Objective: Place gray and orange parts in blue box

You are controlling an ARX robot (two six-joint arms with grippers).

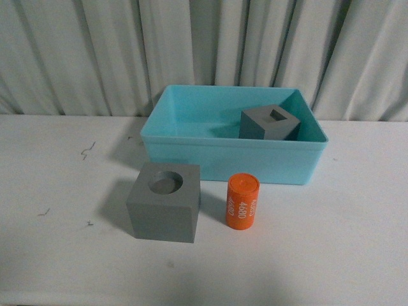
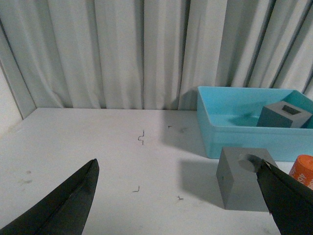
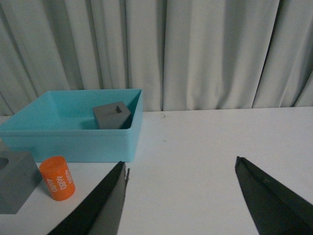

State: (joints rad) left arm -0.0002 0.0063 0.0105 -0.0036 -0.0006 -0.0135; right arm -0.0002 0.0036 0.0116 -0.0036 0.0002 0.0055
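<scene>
Front view: no arm in frame. Blue box [image 1: 229,162] sits on the white table [image 1: 331,255], at 12 o'clock from the two loose parts. Gray cube with square recess [image 1: 269,124] is inside the box, toward the 2 o'clock corner. Its base is hidden behind the box's front wall. Gray cube with round recess [image 1: 164,204] stands on the table outside the box, near the front wall but apart from it. Orange cylinder [image 1: 242,202] is upright at the cube's 3 o'clock, just beside it with a gap between. "4680" is readable; the smaller print above it is too small to make out.

Left gripper [image 2: 178,205]: dark fingers [image 2: 73,205] spread wide, nothing between them, roots cut off by the frame edge. One finger covers a corner of the round-recess cube and the lower part of the cylinder, which is also cut by the frame edge.

Right gripper [image 3: 188,205]: fingers [image 3: 274,200] spread apart, nothing held, only bare table between them. In this view the round-recess cube is cropped at the frame edge. Pleated curtain [image 1: 204,44] behind everything.
</scene>
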